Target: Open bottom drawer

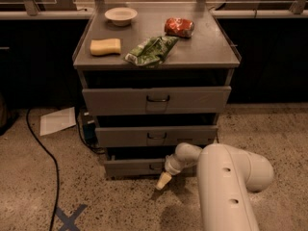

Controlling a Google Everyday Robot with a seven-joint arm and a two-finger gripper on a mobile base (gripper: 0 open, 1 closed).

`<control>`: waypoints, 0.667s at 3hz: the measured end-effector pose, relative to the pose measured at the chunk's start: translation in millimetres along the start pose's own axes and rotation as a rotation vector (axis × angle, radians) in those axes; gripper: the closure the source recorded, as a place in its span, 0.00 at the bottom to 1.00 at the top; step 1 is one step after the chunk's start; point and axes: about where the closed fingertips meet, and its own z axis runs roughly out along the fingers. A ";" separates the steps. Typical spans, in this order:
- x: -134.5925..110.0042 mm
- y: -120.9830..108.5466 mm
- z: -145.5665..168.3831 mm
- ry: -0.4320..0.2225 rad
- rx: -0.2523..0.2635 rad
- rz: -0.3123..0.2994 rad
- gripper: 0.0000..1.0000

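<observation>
Narrow grey metal bottom drawer (130, 168): shallow front, dark gap above. White arm (231, 177) bends left. Cream hand (163, 180) angles floorward just before the drawer front; cannot tell its grip.

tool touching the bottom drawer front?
Cannot tell. Camera view: the tool sits at the lower front edge of the bottom drawer; neither contact nor gap shows.

Bottom drawer (127, 168): matt grey metal front. Counter (211, 47): same dull metal. Floor (120, 206): speckled, rough-looking. End effector (163, 181), low before that drawer front: smooth cream plastic. Arm shell (231, 177): glossy white.
</observation>
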 end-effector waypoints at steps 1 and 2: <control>20.1 -11.3 23.1 0.045 -0.023 0.014 0.00; 20.4 -10.6 23.6 0.046 -0.024 0.014 0.00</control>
